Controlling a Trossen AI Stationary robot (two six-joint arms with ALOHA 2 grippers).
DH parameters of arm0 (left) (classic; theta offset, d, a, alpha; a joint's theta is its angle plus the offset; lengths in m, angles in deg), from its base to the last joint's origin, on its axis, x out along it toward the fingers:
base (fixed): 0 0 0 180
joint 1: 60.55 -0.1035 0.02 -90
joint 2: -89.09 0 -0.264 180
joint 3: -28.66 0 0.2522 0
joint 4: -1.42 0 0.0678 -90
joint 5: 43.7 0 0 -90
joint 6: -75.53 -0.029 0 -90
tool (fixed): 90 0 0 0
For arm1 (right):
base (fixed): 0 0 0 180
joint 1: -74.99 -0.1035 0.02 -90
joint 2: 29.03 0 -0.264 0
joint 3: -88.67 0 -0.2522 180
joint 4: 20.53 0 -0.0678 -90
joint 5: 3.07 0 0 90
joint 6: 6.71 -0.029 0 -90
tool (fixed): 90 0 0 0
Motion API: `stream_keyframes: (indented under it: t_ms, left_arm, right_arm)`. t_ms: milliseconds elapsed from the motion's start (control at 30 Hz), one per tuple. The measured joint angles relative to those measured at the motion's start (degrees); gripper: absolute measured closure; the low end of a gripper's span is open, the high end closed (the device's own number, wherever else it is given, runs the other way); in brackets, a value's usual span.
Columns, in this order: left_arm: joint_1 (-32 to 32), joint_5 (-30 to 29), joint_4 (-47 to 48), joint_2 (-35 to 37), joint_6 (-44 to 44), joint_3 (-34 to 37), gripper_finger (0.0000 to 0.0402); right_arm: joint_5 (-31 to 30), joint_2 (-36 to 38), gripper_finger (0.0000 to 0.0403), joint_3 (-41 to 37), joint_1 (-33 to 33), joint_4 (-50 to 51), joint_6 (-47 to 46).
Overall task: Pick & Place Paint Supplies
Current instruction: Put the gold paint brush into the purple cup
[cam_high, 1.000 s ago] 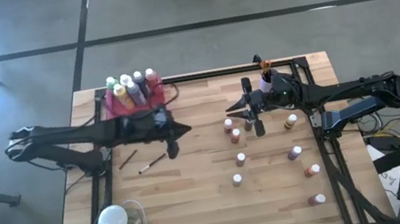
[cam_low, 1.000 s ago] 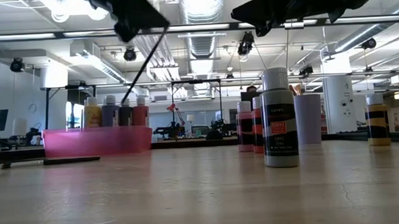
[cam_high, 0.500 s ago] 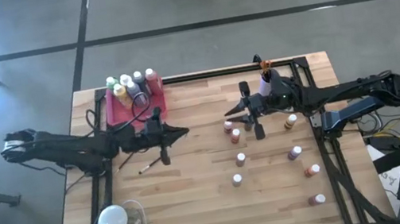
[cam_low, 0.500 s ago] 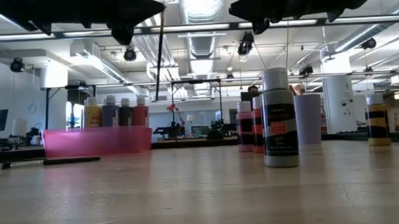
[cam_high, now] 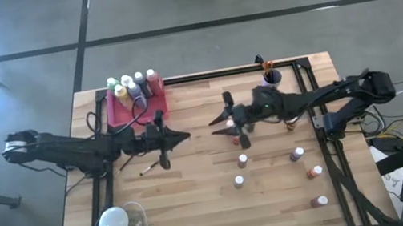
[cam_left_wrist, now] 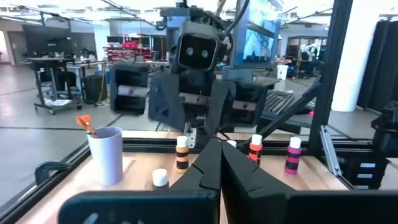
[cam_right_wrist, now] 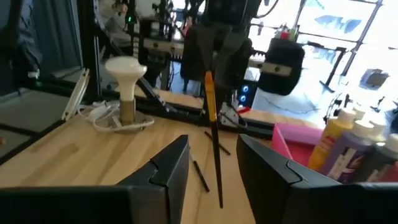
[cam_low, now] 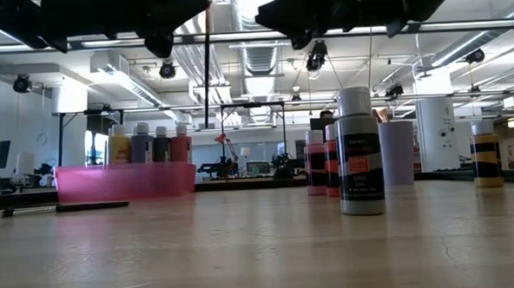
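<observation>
My left gripper (cam_high: 186, 136) is over the table's middle, pointing level toward the right, shut on a thin paintbrush (cam_right_wrist: 214, 143) with an orange upper part and a dark lower part. The brush hangs upright (cam_low: 208, 77). My right gripper (cam_high: 213, 121) faces it from the right, open. In its wrist view its two fingers (cam_right_wrist: 168, 168) stand on either side of the brush's lower end, still short of it. A pink tray (cam_high: 135, 105) with several paint bottles stands at the far left. Small bottles (cam_high: 241, 159) stand on the right half. My left gripper pinches the paintbrush by its upper end (cam_right_wrist: 209, 76) between its two shut fingers. The fingers come level from the table's left and lie across the brush. The brush hangs upright below them, clear of the table.
Two more brushes (cam_high: 149, 168) lie on the wood near the left arm. A lilac cup (cam_high: 270, 76) holding a brush stands at the far right. A white bulb with a cord (cam_high: 113, 223) lies at the near left corner. Black frame rails run along the table's sides.
My left gripper has tipped up to level, and the brush in it has swung from slanting to upright. My right gripper has gone toward the table's left, toward the brush, past the small bottles.
</observation>
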Motion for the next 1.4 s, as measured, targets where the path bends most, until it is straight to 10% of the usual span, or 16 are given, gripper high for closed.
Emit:
stream_keyframes:
  t_ms: [533, 1400]
  left_arm:
    - [0.0, 6.7, -1.0, -0.7, 0.0, 0.0, 0.0401]
    - [0.0, 9.1, -0.7, -0.7, -0.6, 0.0, 0.0401]
  right_arm:
    - [1.9, -12.5, 0.0239, 11.2, -2.9, 0.1, 1.8]
    - [2.0, -14.8, 0.0309, 15.9, -4.8, 3.0, 4.4]
